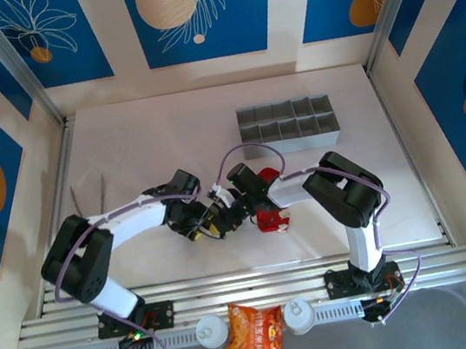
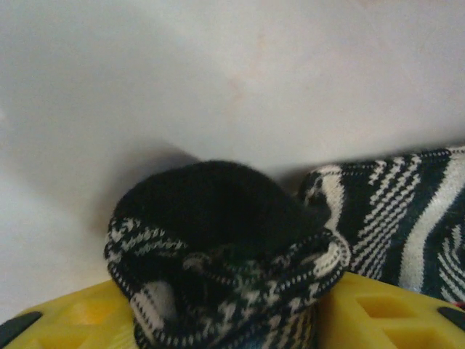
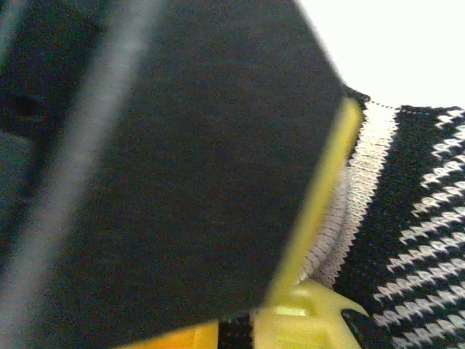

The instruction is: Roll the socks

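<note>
Top external: white table [image 1: 125, 155], both arms over its near middle | red sock [image 1: 268, 219] lay bunched just right of them, axis unreadable | left wrist: striped sock [image 2: 225, 247], rolled end faced the camera, length ran off right | left gripper [image 2: 225, 323] straddled the roll, squeeze unclear | right gripper [image 3: 236, 331] nearly closed, pinching striped fabric

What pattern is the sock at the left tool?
The sock is black with grey-white stripes; left wrist view shows it best.
</note>
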